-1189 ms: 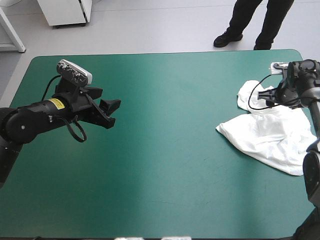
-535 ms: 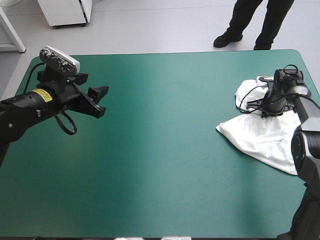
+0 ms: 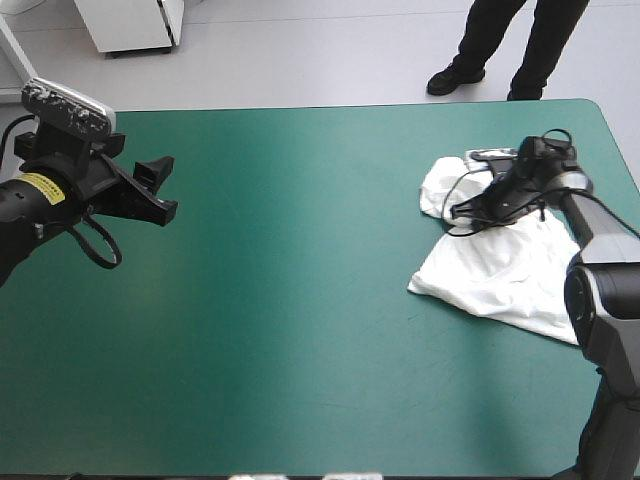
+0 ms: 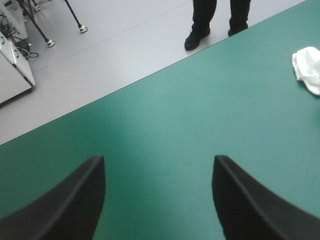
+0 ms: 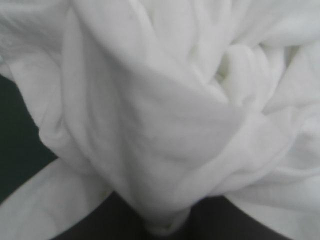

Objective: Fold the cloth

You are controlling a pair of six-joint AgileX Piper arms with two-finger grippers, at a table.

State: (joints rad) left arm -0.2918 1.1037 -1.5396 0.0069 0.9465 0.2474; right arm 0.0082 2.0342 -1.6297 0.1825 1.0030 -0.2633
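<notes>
T-shirt [image 3: 505, 272] pinched in right claw [image 5: 165, 222]; left claw [image 4: 157, 160] spread, well apart.

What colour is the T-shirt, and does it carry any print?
Plain white, with no print visible on the T-shirt; the high view shows it best.

A robotics lab: teal-green table [image 3: 300, 300] on bare grey floor [image 3: 300, 55], white cabinet [image 3: 130, 25] nearby.

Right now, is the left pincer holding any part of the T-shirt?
No, the left pincer stands open over the teal-green cover, the T-shirt lying far off.
</notes>
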